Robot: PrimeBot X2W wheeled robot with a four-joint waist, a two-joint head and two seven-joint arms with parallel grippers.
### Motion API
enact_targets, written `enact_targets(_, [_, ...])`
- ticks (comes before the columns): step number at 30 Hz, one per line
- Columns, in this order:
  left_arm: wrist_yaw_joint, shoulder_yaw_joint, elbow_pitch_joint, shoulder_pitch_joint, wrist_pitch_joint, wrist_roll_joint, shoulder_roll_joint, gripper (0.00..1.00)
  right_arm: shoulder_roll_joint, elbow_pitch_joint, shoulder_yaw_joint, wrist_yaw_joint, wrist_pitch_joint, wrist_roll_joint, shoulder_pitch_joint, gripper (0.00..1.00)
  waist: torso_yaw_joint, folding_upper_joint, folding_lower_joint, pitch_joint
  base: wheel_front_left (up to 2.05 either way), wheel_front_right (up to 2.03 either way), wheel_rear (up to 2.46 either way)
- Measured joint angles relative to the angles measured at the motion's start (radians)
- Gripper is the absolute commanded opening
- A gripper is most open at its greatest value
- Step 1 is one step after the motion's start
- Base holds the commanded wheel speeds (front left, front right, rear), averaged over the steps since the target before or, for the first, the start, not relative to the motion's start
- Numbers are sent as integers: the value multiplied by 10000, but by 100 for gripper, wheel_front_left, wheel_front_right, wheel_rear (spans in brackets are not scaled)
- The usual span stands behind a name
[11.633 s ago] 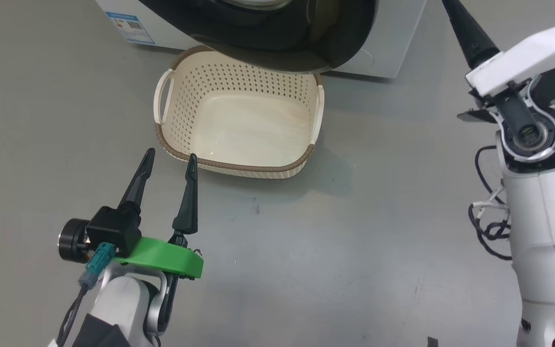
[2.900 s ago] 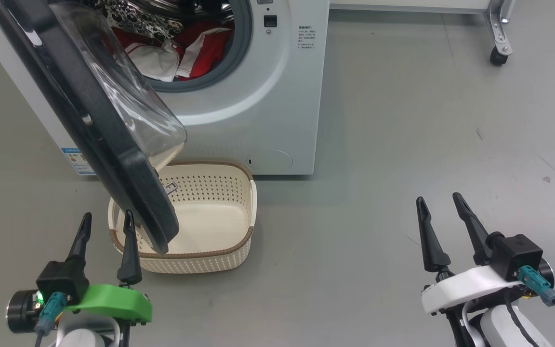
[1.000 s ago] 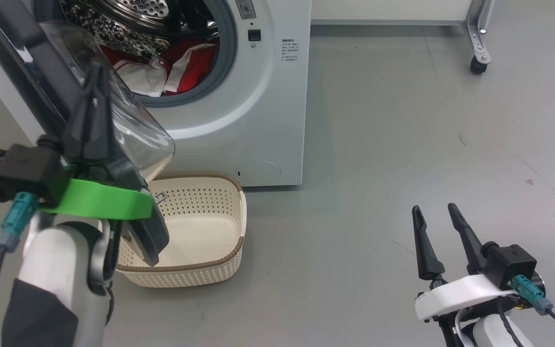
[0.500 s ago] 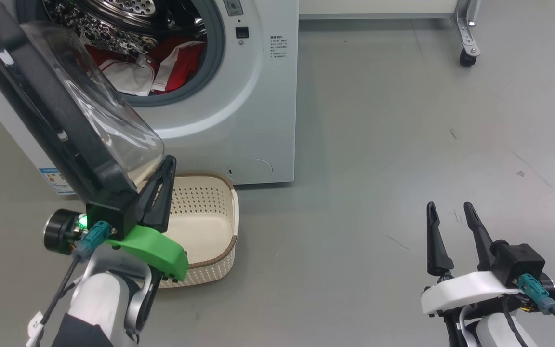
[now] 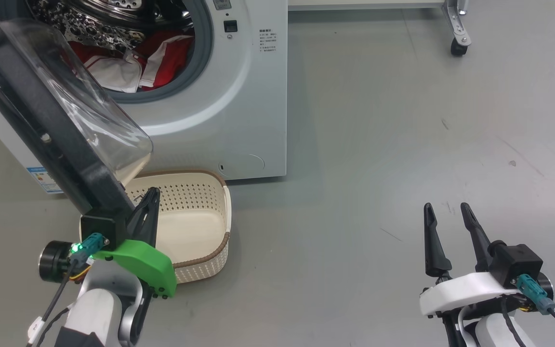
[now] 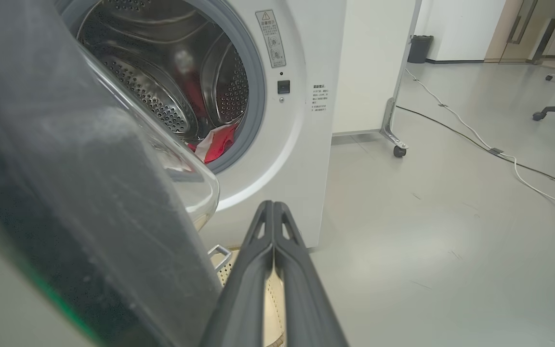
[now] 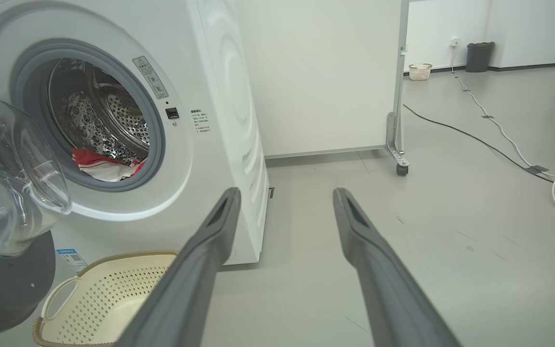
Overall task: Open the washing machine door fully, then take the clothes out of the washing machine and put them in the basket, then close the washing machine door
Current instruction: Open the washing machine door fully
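Right now, looking down on a white washing machine point(image 5: 239, 120) with its door point(image 5: 51, 140) standing open, hinged at the left, black rim slanting across the front and clear bowl facing the drum point(image 5: 80, 29). Seeing red and white clothes point(image 5: 128, 62) heaped low inside, against the grey ring. Finding the cream basket point(image 5: 195, 197) on the floor point(image 5: 378, 144) against the machine's front, partly under the door, pale bottom showing. Noting the left tool point(image 5: 150, 198) pinched shut and empty, just beside the door's lower edge, above the basket's left part; cannot tell whether touching the door. Noting the right tool point(image 5: 446, 208) spread wide, empty, well apart to the right over bare floor
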Motion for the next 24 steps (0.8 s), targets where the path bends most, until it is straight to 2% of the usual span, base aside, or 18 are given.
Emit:
enact_targets(14, [100,330,692,-26,-196,-157,-4,0,111,107,-150,94,0,-73,0,100,-54,0,0,123,0,0,0])
enact_targets(24, [100,322,1083,-101,-445,-163,-100,0,163,165,-330,173,0,-144,31,100,145,0,0,77,0,0,0])
